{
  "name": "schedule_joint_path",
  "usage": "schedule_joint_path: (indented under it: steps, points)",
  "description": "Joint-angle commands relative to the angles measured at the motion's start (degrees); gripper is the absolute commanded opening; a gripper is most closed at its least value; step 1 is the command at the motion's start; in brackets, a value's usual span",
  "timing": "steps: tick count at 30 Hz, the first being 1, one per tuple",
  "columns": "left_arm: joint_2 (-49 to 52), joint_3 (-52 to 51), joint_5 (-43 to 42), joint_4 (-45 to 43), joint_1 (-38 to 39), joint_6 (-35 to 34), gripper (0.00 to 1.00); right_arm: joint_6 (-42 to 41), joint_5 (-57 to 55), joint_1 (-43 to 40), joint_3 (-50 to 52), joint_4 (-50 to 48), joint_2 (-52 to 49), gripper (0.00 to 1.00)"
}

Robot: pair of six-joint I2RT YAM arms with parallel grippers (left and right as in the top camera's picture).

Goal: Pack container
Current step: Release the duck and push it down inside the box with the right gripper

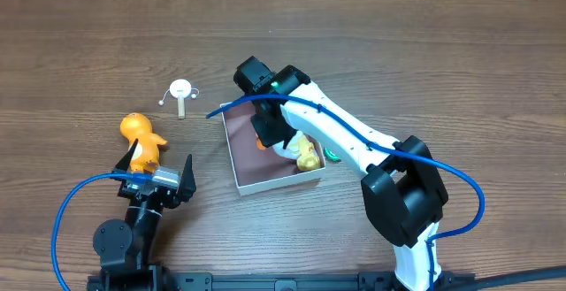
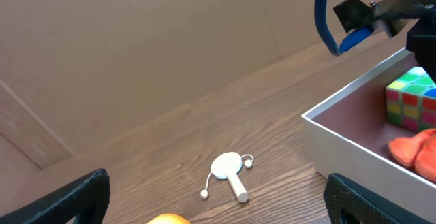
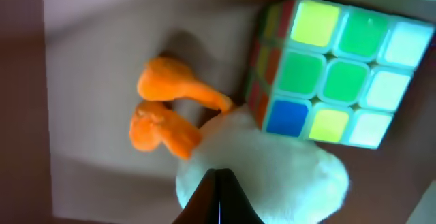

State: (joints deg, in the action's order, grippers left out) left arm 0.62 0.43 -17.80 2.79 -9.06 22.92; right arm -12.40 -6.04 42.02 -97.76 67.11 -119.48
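White plush (image 3: pixel 272 169) in container (image 1: pixel 244 156); right tool (image 1: pixel 268 132) above, grip I cannot tell. Left tool (image 1: pixel 155 169) wide, empty; orange toy (image 1: pixel 141 136) next, nine o'clock.

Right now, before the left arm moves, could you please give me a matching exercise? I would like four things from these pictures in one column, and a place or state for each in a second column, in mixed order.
Column one:
1. puzzle cube
2. orange toy
3. white drum toy
4. left gripper

Column two:
A. open, fingers wide apart
B. on the table, alone, apart from the container
C. inside the container, beside a white plush
D. on the table, close by the left gripper's fingers

Pairs: 1-C, 2-D, 3-B, 4-A.
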Motion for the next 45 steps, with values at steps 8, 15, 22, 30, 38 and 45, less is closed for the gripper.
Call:
schedule_joint_path:
  steps: [8,15,22,30,38,45]
  points:
    - [-0.3,-0.2,0.0,0.0,-0.3,0.2,1.00,-6.1,-10.0,0.0,0.3,1.0,-0.2,0.04]
    - [-0.3,-0.2,0.0,0.0,-0.3,0.2,1.00,-2.3,-1.4,0.0,-3.8,3.8,-0.2,0.04]
    - [-0.3,-0.2,0.0,0.0,-0.3,0.2,1.00,6.8,8.7,0.0,-10.3,3.8,-0.2,0.08]
    - [-0.3,-0.2,0.0,0.0,-0.3,0.2,1.00,1.6,-8.9,-3.1,-10.3,4.8,-0.2,0.51]
    - [-0.3,-0.2,0.0,0.0,-0.3,0.2,1.00,10.4,3.0,-15.8,-10.3,15.5,-0.2,0.80]
    - [-0.3,-0.2,0.0,0.0,-0.3,0.2,1.00,14.3,10.5,-17.0,-9.1,16.2,-0.2,0.75]
